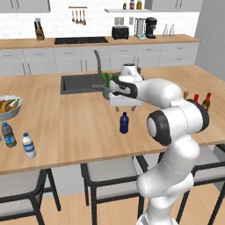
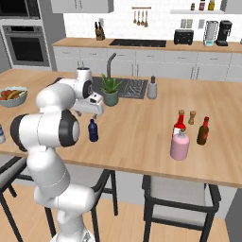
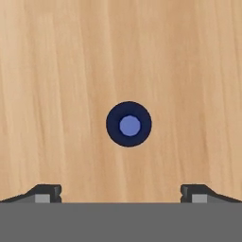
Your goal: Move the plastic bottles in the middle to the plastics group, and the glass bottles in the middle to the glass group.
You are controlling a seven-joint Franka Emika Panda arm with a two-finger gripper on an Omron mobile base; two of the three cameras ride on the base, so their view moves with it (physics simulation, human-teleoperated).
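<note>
Gripper (image 3: 121, 193) jaws wide apart above round navy plastic bottle (image 3: 128, 124), smooth wood-grain counter (image 3: 56, 71).

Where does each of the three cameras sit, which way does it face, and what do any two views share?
Left base view: behind the arm's left, facing forward and down over the counter; the arm rises at lower right.
Right base view: behind the arm's right, same counter; the arm rises at lower left.
Hand view: on the hand, looking straight down; the open gripper frames the view's bottom.
Shared: all three show the navy bottle; both base views show the sink.
</note>
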